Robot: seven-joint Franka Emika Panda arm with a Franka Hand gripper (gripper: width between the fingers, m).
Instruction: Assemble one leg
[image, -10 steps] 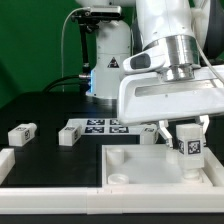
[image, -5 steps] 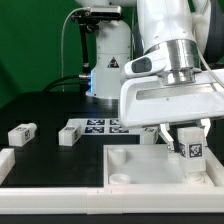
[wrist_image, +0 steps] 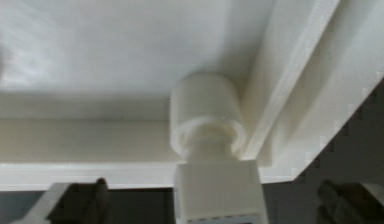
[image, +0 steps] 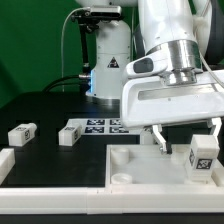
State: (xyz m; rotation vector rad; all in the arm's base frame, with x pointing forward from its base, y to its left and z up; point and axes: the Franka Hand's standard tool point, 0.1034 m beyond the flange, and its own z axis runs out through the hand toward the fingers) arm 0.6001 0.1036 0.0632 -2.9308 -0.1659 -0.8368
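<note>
Status: one leg (image: 201, 158) stands at the corner of the square tabletop panel (image: 140, 165) on the exterior view's right, slightly tilted. In the wrist view its round stem (wrist_image: 208, 110) runs down into that corner. It appears placed in the socket, but the pictures do not show whether it is fully seated. Judged outstanding: seating or turning it home, and checking that it stands upright.

Three loose legs (image: 22, 132) (image: 68, 135) lie on the table (image: 45, 105), near the marker board (image: 100, 126), two of them well apart from the panel.

Arm pose: the hand (image: 188, 140) points downward directly over the placed leg. It is spread wide and holds nothing. Its fingers (wrist_image: 73, 203) flank the leg body, and the wrist view shows clear gaps on both sides.
</note>
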